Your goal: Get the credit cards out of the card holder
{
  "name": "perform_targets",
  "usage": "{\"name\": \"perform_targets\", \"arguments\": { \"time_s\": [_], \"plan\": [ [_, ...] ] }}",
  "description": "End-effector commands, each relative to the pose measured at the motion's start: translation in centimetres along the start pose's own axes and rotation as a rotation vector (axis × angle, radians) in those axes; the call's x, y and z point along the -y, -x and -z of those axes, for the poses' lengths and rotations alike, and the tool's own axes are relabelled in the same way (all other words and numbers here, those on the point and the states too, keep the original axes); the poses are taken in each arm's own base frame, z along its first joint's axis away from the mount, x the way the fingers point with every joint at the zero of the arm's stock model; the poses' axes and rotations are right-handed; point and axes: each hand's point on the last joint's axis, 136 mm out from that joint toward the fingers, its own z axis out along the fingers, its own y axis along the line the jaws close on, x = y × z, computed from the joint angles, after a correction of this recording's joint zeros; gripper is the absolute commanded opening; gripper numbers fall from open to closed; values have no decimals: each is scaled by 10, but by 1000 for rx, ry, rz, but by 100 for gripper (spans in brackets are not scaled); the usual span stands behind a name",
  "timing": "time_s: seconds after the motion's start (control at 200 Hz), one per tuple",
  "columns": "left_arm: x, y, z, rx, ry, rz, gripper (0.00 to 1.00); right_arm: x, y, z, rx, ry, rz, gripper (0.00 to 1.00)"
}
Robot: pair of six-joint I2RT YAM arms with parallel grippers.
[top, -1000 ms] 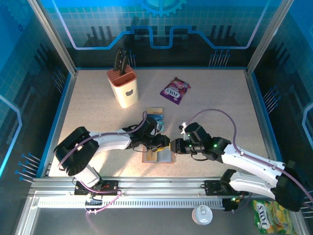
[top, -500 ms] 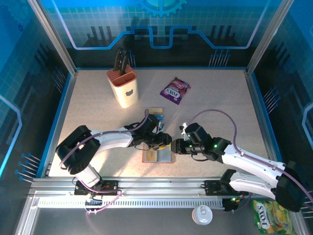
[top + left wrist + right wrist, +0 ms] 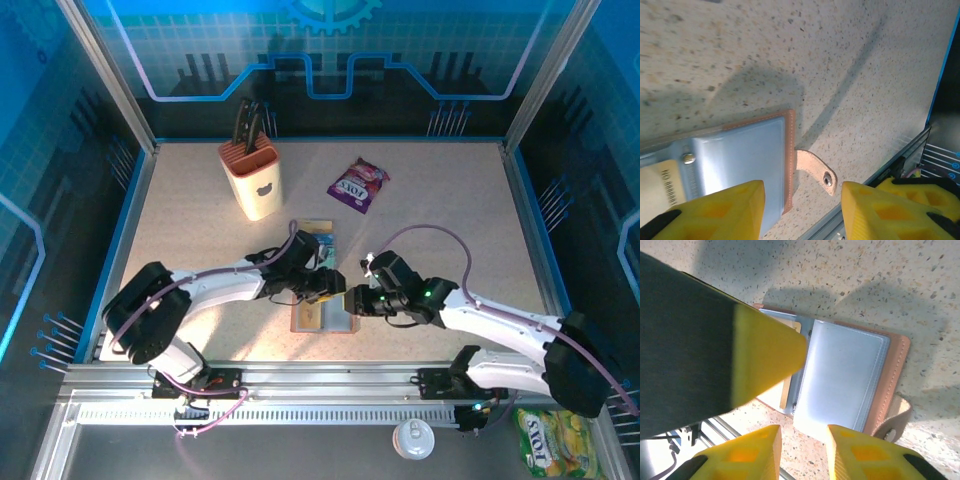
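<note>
At the near edge of the table, midway along: card holder, lies open like a book, clear sleeves up, strap tab sticking out past one side.
Just changed: over the last second both pincers shift slightly toward the table's left edge and meet above the holder as before; holder keeps its place, no page turned, no card lifted.
Meaning for the task: judged a re-aim only, with no progress on cards in that second and the next pull not yet begun.
Left pincer: fingers spread, nothing between them, hovers over the holder's strap-side edge.
Right pincer: fingers apart by a narrower gap, pinching nothing, hovers over the open page, close beside the left one.
Card holders: one.
Loose cards: small pile toward the table's middle, partly under the left arm; teal and tan show, so at least two, exact count not readable.
Cards left inside: one tan card seen in a sleeve; more cannot be told.
Knife block: one, toward the far left corner.
Purple snack packet: one, near the far edge.
</note>
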Motion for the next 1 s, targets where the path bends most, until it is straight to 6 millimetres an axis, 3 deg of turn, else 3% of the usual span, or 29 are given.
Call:
{"name": "perform_targets", "arguments": {
  "time_s": [0.0,0.615,0.996],
  "plan": [
    [-16,1,10,21,11,16,45,-20,7,-4,0,44,7,31],
    [-71,-5,48,86,47,91,44,-46,-1,-56,-117,45,43,33],
    [-95,-12,45,56,101,80,15,-47,-8,-80,-169,28,43,34]
  ]
}}
